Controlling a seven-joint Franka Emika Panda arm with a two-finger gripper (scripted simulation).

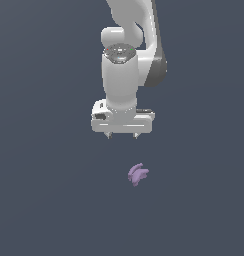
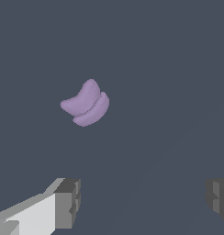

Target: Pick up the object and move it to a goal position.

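The object (image 1: 138, 174) is a tiny light-purple lump with curved lobes, lying on the dark grey floor. In the wrist view the object (image 2: 86, 104) shows two stacked curved lobes. My white gripper (image 1: 123, 135) hangs above the floor, above the object in the picture and a little toward the exterior view's left of it. Its fingers (image 2: 68, 203) stand wide apart with nothing between them. In the wrist view the gripper (image 2: 143, 199) is apart from the object and does not touch it.
The dark grey floor (image 1: 44, 200) fills both views. The white arm (image 1: 129, 45) rises behind the gripper.
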